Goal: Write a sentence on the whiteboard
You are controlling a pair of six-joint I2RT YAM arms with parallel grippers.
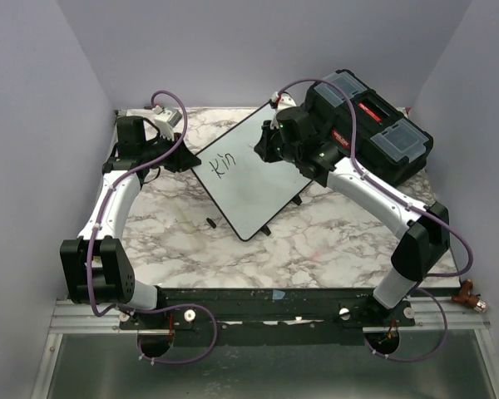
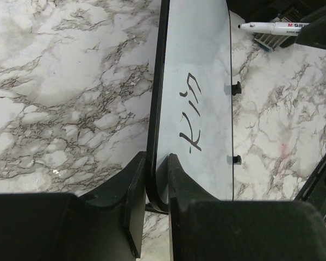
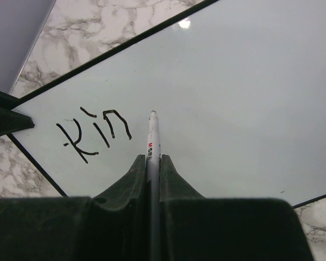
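Observation:
The whiteboard [image 1: 251, 184] lies slanted across the middle of the marble table, with "kin" [image 1: 224, 160] written in black near its left corner. My left gripper [image 1: 185, 160] is shut on that corner's black frame; in the left wrist view the edge [image 2: 155, 136] runs between the fingers [image 2: 156, 163]. My right gripper [image 1: 263, 146] hangs over the board's upper part, shut on a white marker [image 3: 152, 136]. The marker's tip points at the board just right of the "n" [image 3: 117, 124]. Whether the tip touches the surface I cannot tell.
A black toolbox [image 1: 373, 125] with clear lid compartments stands at the back right, just behind the right arm. A small black piece [image 1: 209, 222] lies on the marble table [image 1: 316, 241] near the board's lower left edge. Purple walls close in the left, back and right.

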